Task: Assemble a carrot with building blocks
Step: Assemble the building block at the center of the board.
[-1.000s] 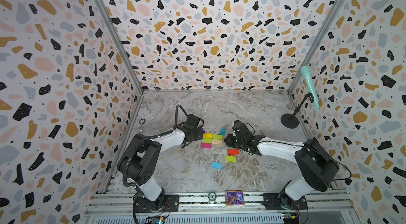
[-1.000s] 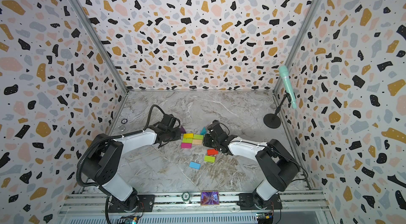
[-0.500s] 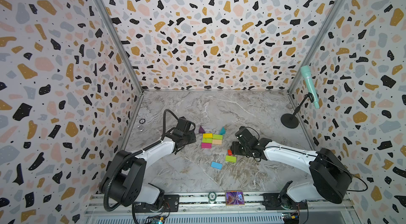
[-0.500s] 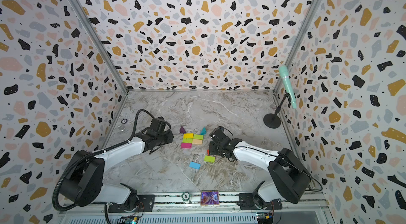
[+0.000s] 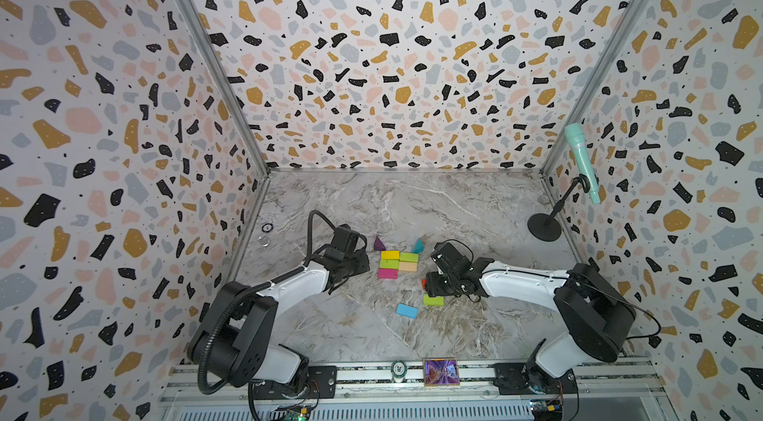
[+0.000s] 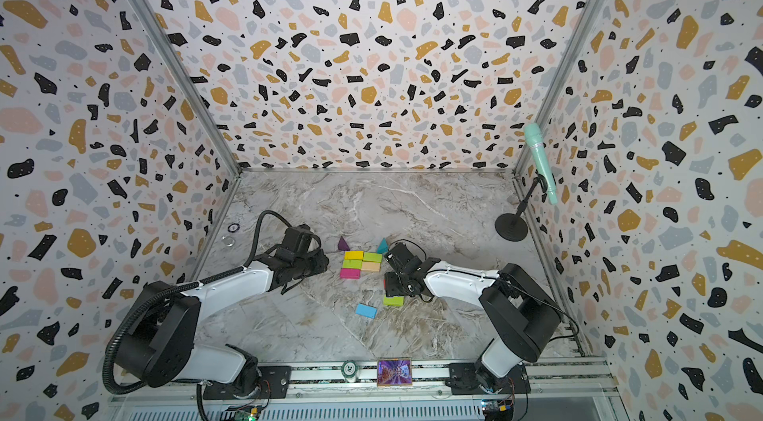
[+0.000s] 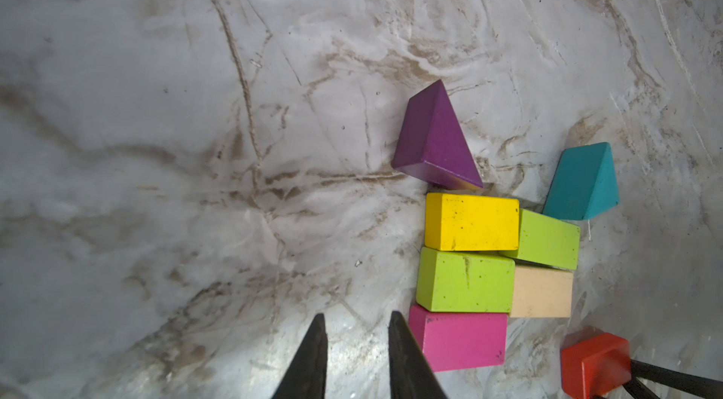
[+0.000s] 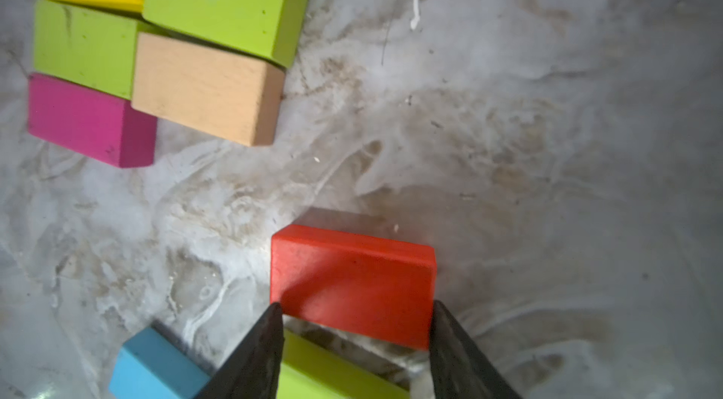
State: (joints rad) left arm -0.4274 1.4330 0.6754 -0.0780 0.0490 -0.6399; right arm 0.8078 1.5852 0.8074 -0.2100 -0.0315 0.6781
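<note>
The partial carrot (image 5: 398,264) lies flat mid-table: yellow (image 7: 471,221), two lime green, tan (image 8: 207,89) and magenta (image 7: 459,340) bricks in rows. A purple wedge (image 5: 379,244) and a teal wedge (image 5: 418,245) sit at its far end. My left gripper (image 7: 357,316) rests just left of the magenta brick, jaws a little apart and empty; it also shows in both top views (image 5: 365,270) (image 6: 324,266). My right gripper (image 8: 356,305) is part open round the ends of the red brick (image 8: 352,283). A loose lime brick (image 5: 433,300) and a blue brick (image 5: 406,310) lie nearer the front.
A mint microphone (image 5: 578,163) stands on a black stand (image 5: 544,229) at the back right. Two small rings (image 5: 267,227) lie by the left wall. Patterned walls close three sides, and a rail with a small screen (image 5: 441,372) runs along the front.
The left gripper drew back leftward from the bricks and its jaws parted slightly. The right gripper left the tan brick, came forward, and widened its jaws round the red brick.
</note>
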